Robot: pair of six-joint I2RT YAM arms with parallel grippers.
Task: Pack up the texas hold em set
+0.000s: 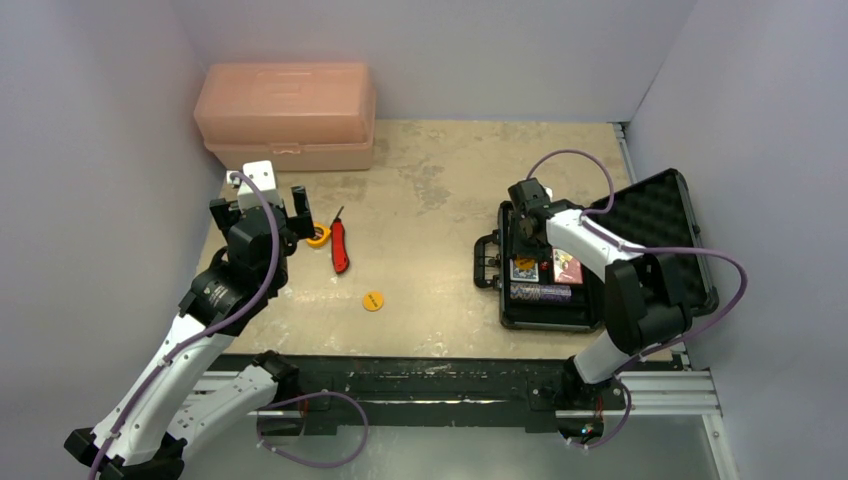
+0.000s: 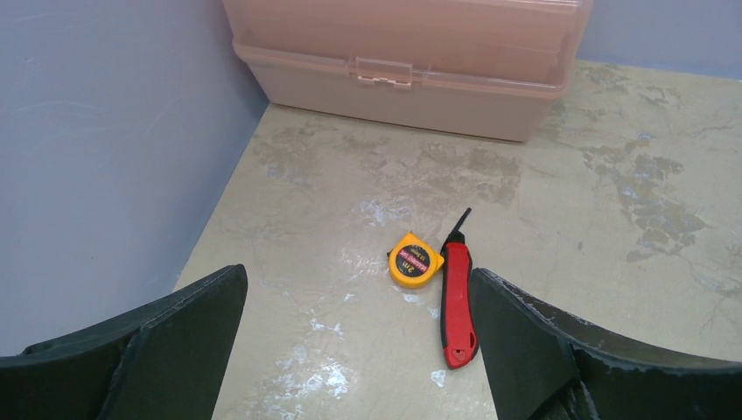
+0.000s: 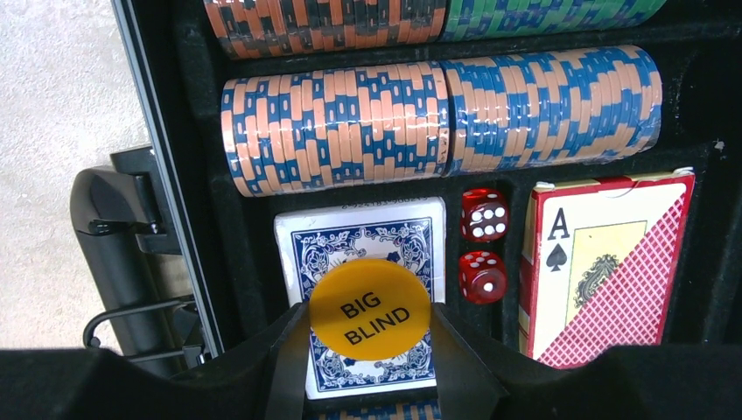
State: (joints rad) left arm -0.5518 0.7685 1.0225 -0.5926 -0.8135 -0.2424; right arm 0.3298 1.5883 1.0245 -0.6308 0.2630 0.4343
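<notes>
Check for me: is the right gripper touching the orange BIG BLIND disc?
Touching. The right wrist view shows the right gripper with its two fingers pressed against opposite edges of the BIG BLIND disc, holding it above the blue card deck.

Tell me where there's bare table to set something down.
Widest bare patch: mid-table, between the red knife and the case handle, running back beside the peach toolbox. Crowded: the knife and tape measure by the left gripper; the black case is packed, the right gripper holding the Big Blind disc over it.

"BIG BLIND" on orange disc
</notes>
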